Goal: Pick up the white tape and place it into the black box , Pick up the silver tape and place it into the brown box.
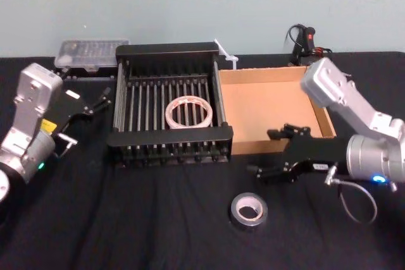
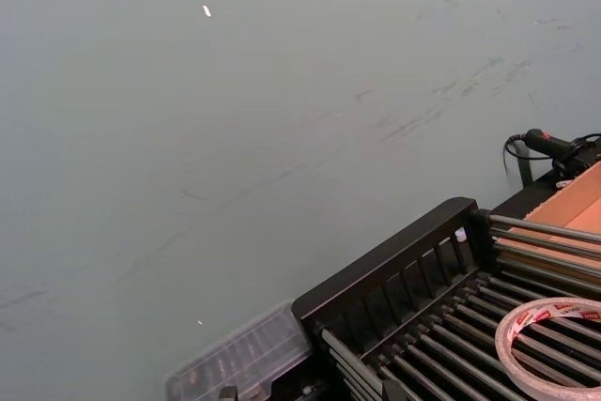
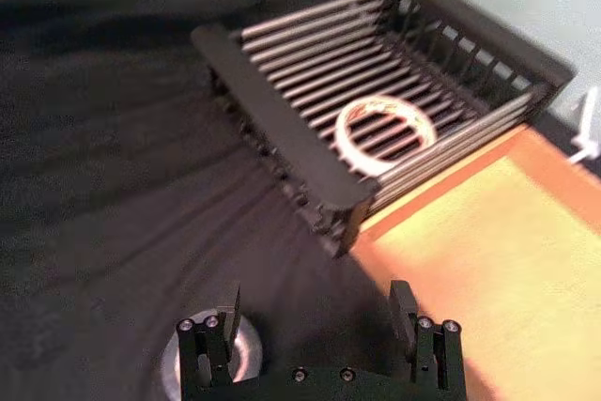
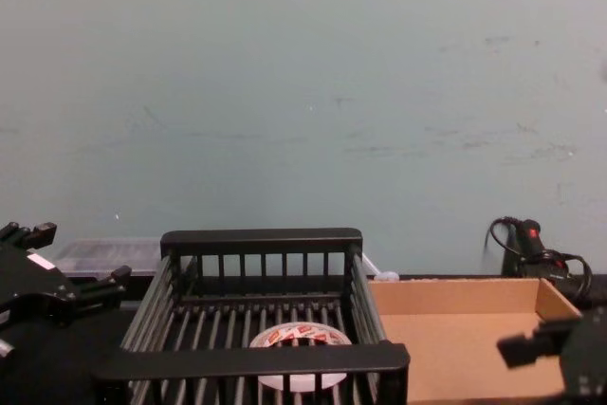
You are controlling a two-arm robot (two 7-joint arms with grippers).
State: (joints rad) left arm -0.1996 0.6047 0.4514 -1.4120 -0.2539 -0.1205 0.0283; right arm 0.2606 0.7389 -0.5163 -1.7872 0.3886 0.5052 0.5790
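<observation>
The white tape (image 1: 188, 112) lies flat on the bars inside the black box (image 1: 169, 138), also seen in the chest view (image 4: 299, 337) and the left wrist view (image 2: 554, 335). On the black cloth in front of the boxes lies the silver tape (image 1: 249, 210). My right gripper (image 1: 262, 152) hovers open just behind it, in front of the brown box (image 1: 272, 109), which has nothing in it. In the right wrist view the silver tape (image 3: 246, 352) sits partly behind one finger of the right gripper (image 3: 315, 321). My left gripper (image 1: 88, 118) is open, left of the black box.
A clear plastic case (image 1: 88, 52) sits behind the black box at the back left. A black cabled tool (image 1: 307, 42) lies at the back right, and a white strip (image 1: 224, 52) lies behind the boxes. A pale wall closes the far side.
</observation>
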